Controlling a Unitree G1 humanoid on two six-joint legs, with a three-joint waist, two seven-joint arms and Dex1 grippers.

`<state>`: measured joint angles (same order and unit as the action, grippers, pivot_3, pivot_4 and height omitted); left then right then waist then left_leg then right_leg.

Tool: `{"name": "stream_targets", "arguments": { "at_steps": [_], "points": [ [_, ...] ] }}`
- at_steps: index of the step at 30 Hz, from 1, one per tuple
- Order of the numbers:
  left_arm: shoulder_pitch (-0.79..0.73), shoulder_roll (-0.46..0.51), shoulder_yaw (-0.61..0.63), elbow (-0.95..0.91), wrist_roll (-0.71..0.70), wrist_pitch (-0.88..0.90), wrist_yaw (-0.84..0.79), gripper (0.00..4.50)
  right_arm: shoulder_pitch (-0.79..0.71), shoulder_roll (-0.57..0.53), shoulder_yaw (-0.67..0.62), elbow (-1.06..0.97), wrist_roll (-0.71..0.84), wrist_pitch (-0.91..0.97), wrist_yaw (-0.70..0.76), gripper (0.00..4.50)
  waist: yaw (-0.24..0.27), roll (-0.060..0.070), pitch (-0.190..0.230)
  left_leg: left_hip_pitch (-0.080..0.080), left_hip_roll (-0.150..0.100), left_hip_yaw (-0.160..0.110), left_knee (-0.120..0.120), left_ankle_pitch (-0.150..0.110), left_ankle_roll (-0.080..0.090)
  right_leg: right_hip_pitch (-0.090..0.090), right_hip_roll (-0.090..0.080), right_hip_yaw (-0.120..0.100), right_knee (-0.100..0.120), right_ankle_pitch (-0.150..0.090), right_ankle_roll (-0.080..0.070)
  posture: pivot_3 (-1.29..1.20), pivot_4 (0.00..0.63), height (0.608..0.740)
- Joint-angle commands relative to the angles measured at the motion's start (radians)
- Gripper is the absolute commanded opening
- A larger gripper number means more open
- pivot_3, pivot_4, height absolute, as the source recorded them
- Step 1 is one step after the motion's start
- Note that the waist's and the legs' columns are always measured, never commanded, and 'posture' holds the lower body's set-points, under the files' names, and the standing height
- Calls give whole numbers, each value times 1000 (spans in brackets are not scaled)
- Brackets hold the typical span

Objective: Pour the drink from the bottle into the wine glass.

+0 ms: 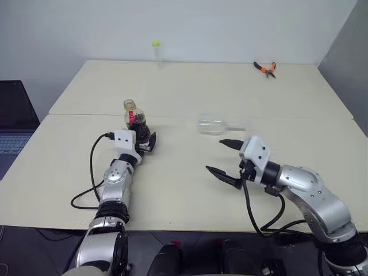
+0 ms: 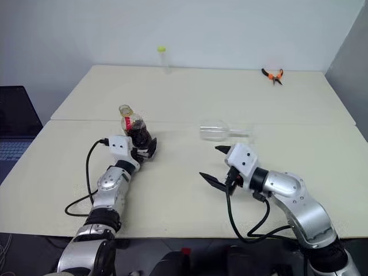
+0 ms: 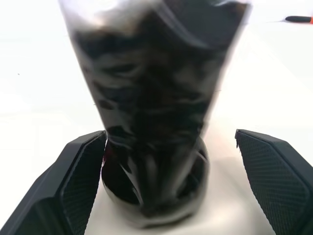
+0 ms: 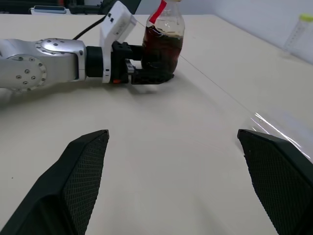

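Note:
The bottle [image 1: 135, 122] stands on the table [image 1: 172, 190] with a red strip at its neck, and the dark drink [image 3: 151, 122] fills its lower body. My left gripper [image 1: 145, 138] is open around the bottle's base; in the left wrist view one finger [image 3: 78, 176] sits close against it and the other is well clear. The wine glass [image 1: 216, 125] lies on its side a little to the right. My right gripper [image 1: 215, 155] hangs open and empty just in front of the glass, apart from it.
A thin clear tube with a yellow-green cap [image 1: 156, 50] stands at the table's far edge. Orange-handled pliers [image 1: 265, 68] lie at the far right. A laptop [image 1: 14, 123] sits off the table's left side. A black cable [image 1: 86, 184] loops beside my left arm.

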<state>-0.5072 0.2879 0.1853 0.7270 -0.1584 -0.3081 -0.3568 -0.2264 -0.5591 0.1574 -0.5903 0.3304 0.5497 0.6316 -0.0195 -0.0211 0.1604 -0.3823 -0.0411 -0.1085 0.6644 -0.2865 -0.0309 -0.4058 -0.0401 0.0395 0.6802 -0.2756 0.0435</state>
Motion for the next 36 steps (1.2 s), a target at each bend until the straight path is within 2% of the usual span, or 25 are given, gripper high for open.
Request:
{"name": "stream_targets", "arguments": {
  "at_steps": [1,10,13,15,18,24,29,36],
  "points": [
    [61,11,14,-165,-13,49,27,4458,27,-30,-37,-63,-2,2,-1,4500,0,0,0,0,0,0,0,0,0,0,0,0,0,0,0,0,150,740],
    [305,22,11,-527,-8,236,55,4458,70,-49,15,-49,-196,-33,-111,4500,-5,0,0,1,1,0,0,0,0,0,-1,0,0,0,0,0,150,740],
    [372,38,-47,-630,-14,278,-33,4458,56,-67,70,34,-357,-129,-170,4500,-6,0,0,1,1,0,0,0,0,0,-1,0,0,0,0,0,150,740],
    [428,89,-142,-708,16,223,-163,4458,47,-89,127,88,-476,-211,-202,4500,-7,0,0,1,0,1,0,0,-1,1,-1,0,0,0,0,0,150,740],
    [467,98,-174,-803,-65,298,-237,4458,10,-55,197,170,-589,-195,-237,4500,-7,1,0,1,0,2,-1,0,-1,1,0,1,-1,0,0,0,150,740],
    [410,120,-200,-858,-153,433,-337,4458,-166,14,350,456,-987,-269,-461,4500,-10,1,0,2,1,2,-1,0,-1,1,2,1,1,0,-1,0,150,740],
    [308,110,-208,-826,-166,467,-367,4458,-302,84,382,719,-1148,-283,-613,4500,-10,1,0,1,0,3,-1,1,-1,0,2,2,-1,0,-1,0,150,740],
    [243,79,-226,-781,-146,447,-375,4458,-455,179,420,1055,-1235,-319,-733,4500,-16,1,-1,2,1,4,-2,1,-1,0,2,3,0,0,-1,0,150,740]
  ]
}}
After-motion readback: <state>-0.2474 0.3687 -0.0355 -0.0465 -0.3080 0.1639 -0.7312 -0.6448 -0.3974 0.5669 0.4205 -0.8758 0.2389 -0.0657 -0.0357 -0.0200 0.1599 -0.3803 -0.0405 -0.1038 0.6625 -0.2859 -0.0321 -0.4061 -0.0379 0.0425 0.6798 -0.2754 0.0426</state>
